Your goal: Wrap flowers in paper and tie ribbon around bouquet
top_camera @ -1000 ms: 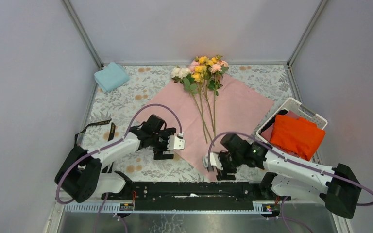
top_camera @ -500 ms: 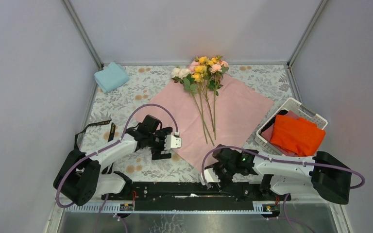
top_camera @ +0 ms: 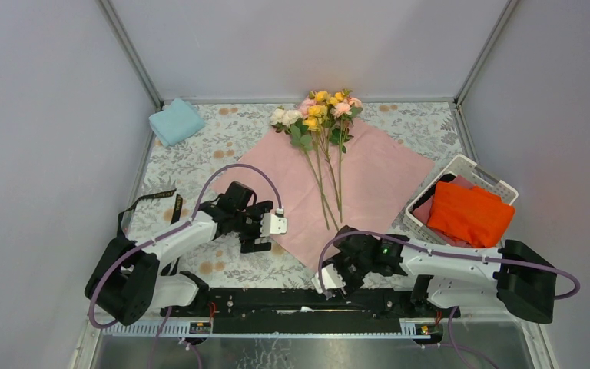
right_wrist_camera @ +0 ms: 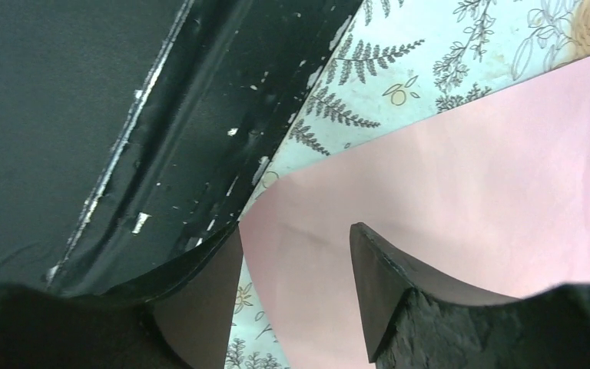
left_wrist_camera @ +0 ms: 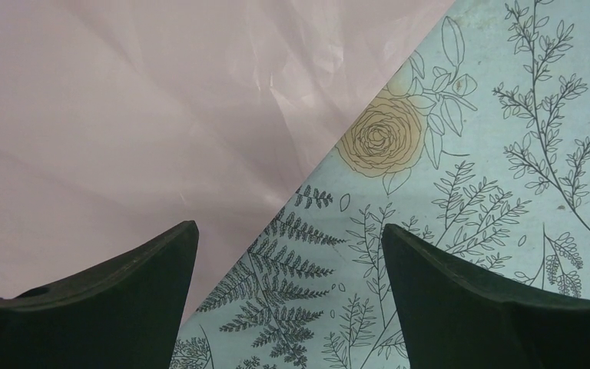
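Observation:
The flowers (top_camera: 319,111) lie on the pinkish-lilac paper (top_camera: 376,173), blooms at the far corner and stems (top_camera: 324,192) pointing toward me. A black ribbon (top_camera: 150,200) rests on the table at the left edge. My left gripper (top_camera: 270,229) is open over the paper's left edge; in the left wrist view its jaws (left_wrist_camera: 290,238) straddle that edge, one finger over the paper (left_wrist_camera: 123,115) and one over the tablecloth. My right gripper (top_camera: 329,278) is at the paper's near corner. In the right wrist view it (right_wrist_camera: 293,231) stands open with the paper corner (right_wrist_camera: 469,177) between its fingers.
A folded light blue cloth (top_camera: 175,121) lies at the far left corner. A white basket (top_camera: 499,183) at the right holds an orange cloth (top_camera: 469,215). The black base rail (top_camera: 299,301) runs along the near edge, right beside my right gripper.
My right arm has come down and turned at the paper's near corner, its jaws narrowing. My left gripper has shifted slightly left and stays wide.

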`<action>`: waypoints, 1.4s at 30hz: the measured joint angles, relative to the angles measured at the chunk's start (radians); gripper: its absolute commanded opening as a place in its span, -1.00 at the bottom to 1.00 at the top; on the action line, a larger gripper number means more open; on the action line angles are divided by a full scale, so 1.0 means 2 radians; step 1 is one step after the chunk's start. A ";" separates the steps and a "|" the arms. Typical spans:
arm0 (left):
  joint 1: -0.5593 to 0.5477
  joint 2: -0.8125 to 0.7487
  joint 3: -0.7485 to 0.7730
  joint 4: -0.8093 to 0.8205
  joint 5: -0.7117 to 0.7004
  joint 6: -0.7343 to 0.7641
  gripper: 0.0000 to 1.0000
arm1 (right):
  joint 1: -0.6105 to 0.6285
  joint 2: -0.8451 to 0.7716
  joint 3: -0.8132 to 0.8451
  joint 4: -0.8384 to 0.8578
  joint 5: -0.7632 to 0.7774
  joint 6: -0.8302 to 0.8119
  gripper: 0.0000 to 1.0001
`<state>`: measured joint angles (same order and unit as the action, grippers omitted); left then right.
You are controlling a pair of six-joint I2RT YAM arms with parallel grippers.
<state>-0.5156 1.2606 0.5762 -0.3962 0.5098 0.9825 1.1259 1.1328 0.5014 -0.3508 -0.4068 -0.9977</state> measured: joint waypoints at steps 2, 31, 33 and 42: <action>0.000 0.001 0.000 0.000 0.002 0.000 0.93 | 0.000 0.001 0.000 0.008 0.004 -0.004 0.23; 0.000 -0.018 0.060 0.000 0.108 -0.055 0.97 | -0.117 0.027 0.064 0.078 -0.015 0.030 -1.00; 0.000 -0.012 0.060 0.006 0.121 -0.065 0.97 | -0.143 0.041 0.078 0.095 -0.031 0.028 -1.00; -0.025 0.038 0.056 0.174 0.154 -0.237 0.97 | -0.262 0.124 0.123 0.163 -0.101 0.024 -1.00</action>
<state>-0.5648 1.3365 0.6872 -0.0486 0.8169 0.5079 0.6022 1.3808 0.7475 -0.0250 -0.6083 -0.9501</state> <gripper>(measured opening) 0.986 0.011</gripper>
